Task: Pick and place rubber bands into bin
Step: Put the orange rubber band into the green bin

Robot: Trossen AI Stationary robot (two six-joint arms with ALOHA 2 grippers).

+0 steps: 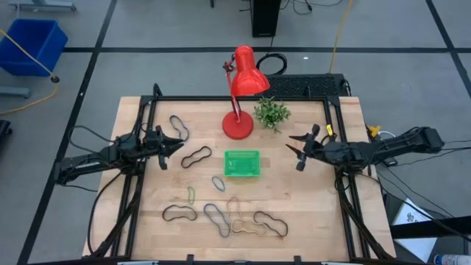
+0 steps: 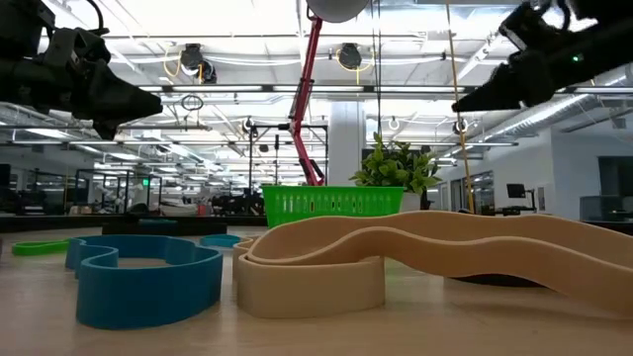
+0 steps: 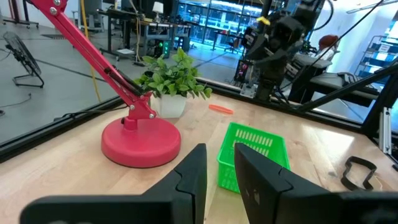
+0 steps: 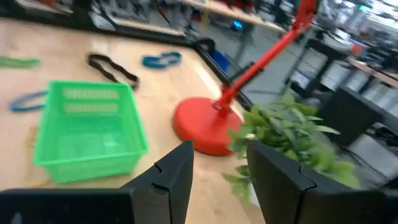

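Observation:
The green bin [image 1: 242, 163] sits mid-table, in front of the red lamp's base [image 1: 238, 126]. Rubber bands lie flat on the wood: a black one and a blue one left of the bin, a blue one [image 1: 218, 182] and an olive one [image 1: 190, 194] nearer. Several black and tan ones [image 1: 235, 219] lie along the near edge. My left gripper [image 1: 179, 144] hovers left of the bin, open and holding nothing [image 3: 219, 149]. My right gripper [image 1: 293, 149] hovers right of the bin, above the table, open and holding nothing [image 4: 221, 146].
A small potted plant [image 1: 271, 112] stands right of the lamp, close to my right gripper. The lamp's red arm and shade [image 1: 246, 73] rise over the far middle. A black frame [image 1: 243, 99] edges the table. A blue crate [image 1: 33, 44] stands on the floor, far left.

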